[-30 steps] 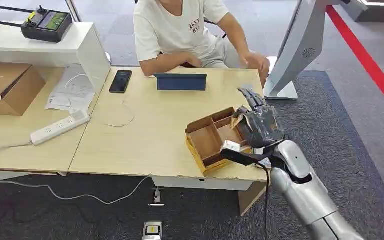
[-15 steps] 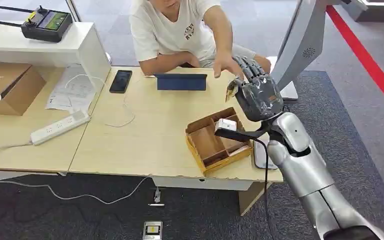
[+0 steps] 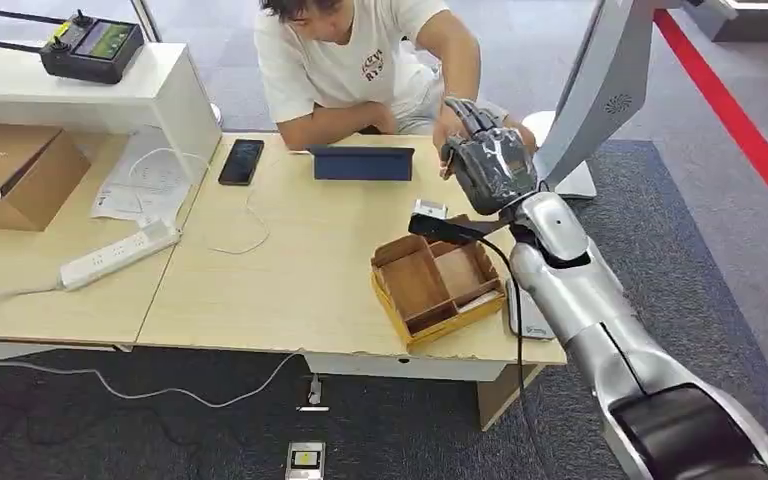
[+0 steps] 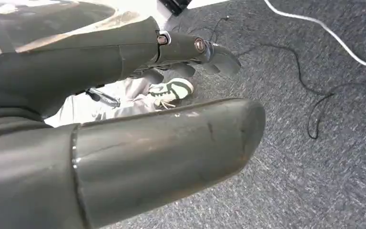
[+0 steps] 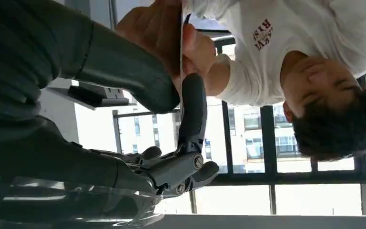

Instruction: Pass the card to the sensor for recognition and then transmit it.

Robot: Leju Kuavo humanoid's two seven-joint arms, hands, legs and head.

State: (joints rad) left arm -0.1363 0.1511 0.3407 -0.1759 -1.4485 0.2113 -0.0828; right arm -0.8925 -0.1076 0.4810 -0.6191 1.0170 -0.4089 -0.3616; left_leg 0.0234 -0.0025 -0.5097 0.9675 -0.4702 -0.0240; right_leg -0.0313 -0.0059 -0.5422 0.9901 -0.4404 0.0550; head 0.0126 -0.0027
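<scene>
— Where is the right hand (image 3: 488, 170)?

— Raised over the far right part of the desk (image 3: 300, 280), beyond the brown tray (image 3: 436, 285), with the silver arm reaching up from the near right. It sits just in front of the person (image 3: 355, 62) seated at the far side.

— Is it holding anything?

— Yes. In the right wrist view the thick thumb and one dark finger (image 5: 193, 112) pinch the thin edge of the card (image 5: 181, 52); the other fingers are curled lower down. The card shows edge-on, so its face cannot be read.

— And the person?

— The person's hand (image 5: 164, 36) is closed on the same card from the other side, right against the robot's thumb. Both have hold of it at once.

— What about the left hand (image 4: 124, 119)?

— The left wrist view shows it above grey carpet with cables on it. The fingers stretch out with nothing between them and the thumb is apart from them, so it is empty and spread.

— What else is on the desk?

— A blue tablet case (image 3: 361, 163) stands at the far edge, a black phone (image 3: 241, 162) to its left, and a white power strip (image 3: 120, 254) on the left side. A cardboard box (image 3: 15, 172) sits far left, with a remote control (image 3: 90, 47) on the white shelf above. A grey-white kiosk stand (image 3: 600, 95) rises at the far right.
</scene>
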